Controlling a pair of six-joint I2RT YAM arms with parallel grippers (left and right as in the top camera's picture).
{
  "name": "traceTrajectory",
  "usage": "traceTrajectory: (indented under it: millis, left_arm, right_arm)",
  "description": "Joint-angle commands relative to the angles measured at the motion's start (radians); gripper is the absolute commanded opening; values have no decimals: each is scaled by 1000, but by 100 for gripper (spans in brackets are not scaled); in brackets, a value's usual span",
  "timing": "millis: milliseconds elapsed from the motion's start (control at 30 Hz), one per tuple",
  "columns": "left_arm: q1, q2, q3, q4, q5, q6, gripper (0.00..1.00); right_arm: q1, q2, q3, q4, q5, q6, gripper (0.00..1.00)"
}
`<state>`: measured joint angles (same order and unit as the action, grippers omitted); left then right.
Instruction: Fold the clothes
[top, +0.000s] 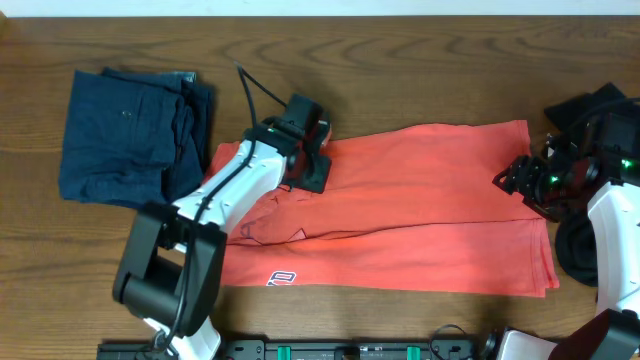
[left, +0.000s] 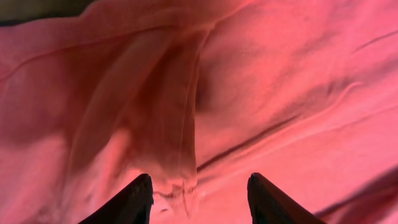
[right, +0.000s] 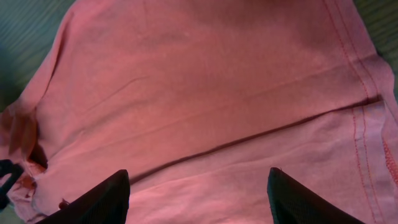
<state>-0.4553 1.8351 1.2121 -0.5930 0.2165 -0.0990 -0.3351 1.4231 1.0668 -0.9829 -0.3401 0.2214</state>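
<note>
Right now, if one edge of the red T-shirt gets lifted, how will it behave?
Probably floppy: the red T-shirt wrinkles and bunches near the left gripper. Likely light; it lies thin and flat. Folded layers may slide apart.

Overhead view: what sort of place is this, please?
Probably a robotics lab bench set up for folding laundry: a left arm and a right arm at a wooden table, a coral-red T-shirt laid out on it, and a navy garment lying folded nearby.
</note>
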Motion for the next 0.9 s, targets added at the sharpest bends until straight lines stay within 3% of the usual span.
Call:
traceTrajectory:
  millis: [0, 133, 200, 300, 533, 867]
  left_arm:
    - [0, 36, -13, 0, -35, 17, 51]
    - [-1, 74, -15, 4, -35, 17, 48]
    - [-1, 85, -14, 6, -34, 17, 36]
    - [0, 82, -10, 0, -33, 17, 6]
    - [-1, -11, 73, -126, 43, 16, 6]
    - [-49, -77, 59, -140, 64, 16, 6]
  right_arm:
    - [9, 3, 16, -3, 4, -18, 69]
    - [9, 3, 16, -3, 3, -18, 69]
    - [9, 3, 16, -5, 3, -18, 69]
    - [9, 3, 16, -8, 3, -18, 69]
    - [9, 3, 16, -11, 4, -18, 69]
    - [9, 3, 16, -12, 4, -18, 69]
